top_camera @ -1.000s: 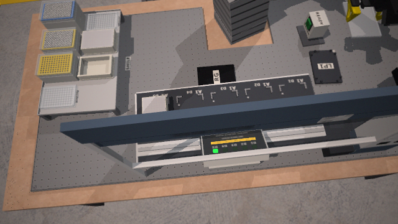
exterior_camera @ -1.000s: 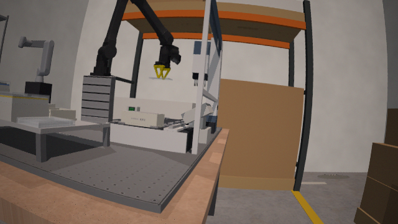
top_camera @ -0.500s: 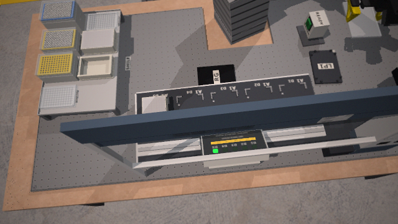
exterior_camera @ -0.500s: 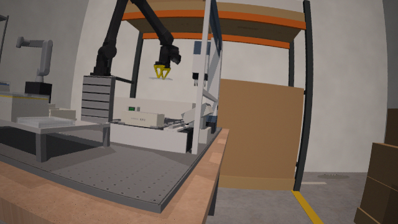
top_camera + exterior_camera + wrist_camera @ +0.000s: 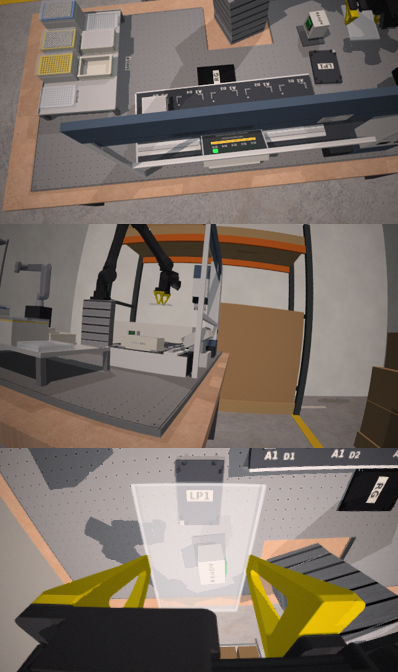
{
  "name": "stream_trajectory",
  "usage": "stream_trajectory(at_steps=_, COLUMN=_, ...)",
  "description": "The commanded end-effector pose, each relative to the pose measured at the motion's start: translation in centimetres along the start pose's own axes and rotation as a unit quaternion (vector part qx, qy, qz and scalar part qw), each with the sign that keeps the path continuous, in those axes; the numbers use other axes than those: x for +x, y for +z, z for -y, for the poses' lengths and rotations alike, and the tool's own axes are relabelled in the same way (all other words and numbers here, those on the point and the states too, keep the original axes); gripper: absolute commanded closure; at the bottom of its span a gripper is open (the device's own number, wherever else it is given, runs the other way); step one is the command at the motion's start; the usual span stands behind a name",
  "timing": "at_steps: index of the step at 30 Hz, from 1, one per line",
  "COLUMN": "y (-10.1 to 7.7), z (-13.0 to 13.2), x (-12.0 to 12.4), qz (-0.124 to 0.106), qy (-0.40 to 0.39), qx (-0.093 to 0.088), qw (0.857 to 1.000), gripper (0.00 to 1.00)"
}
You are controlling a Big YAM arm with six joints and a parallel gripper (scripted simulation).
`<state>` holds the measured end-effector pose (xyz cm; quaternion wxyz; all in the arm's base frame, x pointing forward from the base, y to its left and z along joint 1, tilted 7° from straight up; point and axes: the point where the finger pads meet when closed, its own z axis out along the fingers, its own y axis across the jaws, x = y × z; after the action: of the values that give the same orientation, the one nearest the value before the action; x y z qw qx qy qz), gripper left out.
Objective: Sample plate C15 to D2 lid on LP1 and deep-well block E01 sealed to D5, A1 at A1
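My gripper [image 5: 364, 15] [image 5: 161, 298] [image 5: 198, 560] is shut on a clear plate lid [image 5: 364, 31] [image 5: 160, 304] [image 5: 165, 548] and holds it flat, high above the table. Below it in the wrist view lie the dark lid park LP1 [image 5: 200, 470] [image 5: 325, 66] and the READY key [image 5: 317, 22], which shows through the lid. A white sealed block [image 5: 153, 104] sits at D5 on the deck strip [image 5: 224, 93]. The D2 brackets [image 5: 264, 88] are empty. A clear well plate [image 5: 58, 96] [image 5: 40, 345] lies at the front of the SHELF [image 5: 96, 96].
The SHELF also carries tip racks [image 5: 57, 38], a second plate [image 5: 102, 20], a sealed block [image 5: 97, 40] and an open reservoir [image 5: 94, 66]. The regrip nest RG [image 5: 216, 75] [image 5: 370, 490] is bare. The arm's base block [image 5: 240, 18] and the blue gantry beam [image 5: 217, 115] stand near.
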<state>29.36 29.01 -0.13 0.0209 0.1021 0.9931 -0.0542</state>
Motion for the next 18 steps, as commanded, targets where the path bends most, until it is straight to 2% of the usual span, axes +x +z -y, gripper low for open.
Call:
stream_trajectory(at_steps=1, y=0.5, z=-0.2, x=-0.9, qz=0.003, qy=0.002, qx=-0.002, qw=1.0, gripper=1.0)
stream_trajectory(at_steps=5, y=1.0, z=-0.4, x=-1.1, qz=0.005, qy=0.003, qx=-0.004, qw=1.0, gripper=1.0)
stream_trajectory(at_steps=9, y=2.0, z=0.1, x=-0.7, qz=0.002, qy=0.002, qx=0.001, qw=1.0, gripper=1.0)
stream_trajectory(at_steps=11, y=1.9, z=-0.4, x=-1.1, qz=0.005, qy=0.003, qx=-0.005, qw=1.0, gripper=1.0)
stream_trajectory(at_steps=15, y=3.0, z=0.2, x=-0.7, qz=0.001, qy=0.002, qx=0.001, qw=1.0, gripper=1.0)
stream_trajectory(at_steps=16, y=2.8, z=-0.4, x=-1.1, qz=0.005, qy=0.003, qx=-0.004, qw=1.0, gripper=1.0)
stream_trajectory(at_steps=18, y=2.8, z=-0.4, x=-1.1, qz=0.005, qy=0.003, qx=-0.004, qw=1.0, gripper=1.0)
